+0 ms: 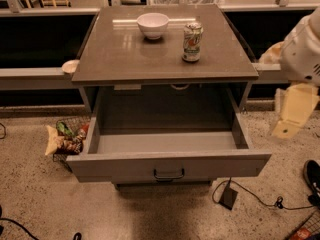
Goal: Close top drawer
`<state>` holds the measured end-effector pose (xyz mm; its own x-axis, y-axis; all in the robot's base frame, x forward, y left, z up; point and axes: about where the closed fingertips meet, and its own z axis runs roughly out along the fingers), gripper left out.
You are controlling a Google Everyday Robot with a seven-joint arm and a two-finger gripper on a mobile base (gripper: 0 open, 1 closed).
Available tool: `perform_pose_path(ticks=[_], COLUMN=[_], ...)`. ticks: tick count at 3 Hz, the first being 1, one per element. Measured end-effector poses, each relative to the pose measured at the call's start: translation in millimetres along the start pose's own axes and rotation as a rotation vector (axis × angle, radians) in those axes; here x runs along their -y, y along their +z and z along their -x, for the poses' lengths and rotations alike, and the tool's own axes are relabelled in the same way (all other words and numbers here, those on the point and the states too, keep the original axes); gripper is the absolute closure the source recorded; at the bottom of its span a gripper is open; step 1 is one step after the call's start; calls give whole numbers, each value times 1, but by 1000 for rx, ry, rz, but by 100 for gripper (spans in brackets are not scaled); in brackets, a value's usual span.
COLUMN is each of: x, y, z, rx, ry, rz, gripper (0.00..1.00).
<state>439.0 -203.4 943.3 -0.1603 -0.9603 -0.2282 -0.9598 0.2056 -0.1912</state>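
Note:
The top drawer (125, 167) of the grey cabinet stands pulled far out toward me, and its inside (165, 142) is empty. Its dark bar handle (169, 174) sits at the centre of the front panel. My gripper (292, 111), pale yellow under a white arm part (302, 51), hangs at the right edge of the view. It is level with the drawer's right side wall and apart from it, touching nothing. No other drawer fronts show below the open one.
A white bowl (153, 24) and a drink can (192, 42) stand on the cabinet top (120, 59). A wire basket of snack bags (65, 139) sits on the floor at the left. Cables and a power adapter (229, 196) lie at the front right, near a dark shoe (312, 176).

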Motion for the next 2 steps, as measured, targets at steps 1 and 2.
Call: perform_pose_path(ticks=[1,2], x=[-30,-57], y=[84,137], z=[7,8], rx=[77,122], ry=[-73,-101], rz=[150,241], gripper=[2,25])
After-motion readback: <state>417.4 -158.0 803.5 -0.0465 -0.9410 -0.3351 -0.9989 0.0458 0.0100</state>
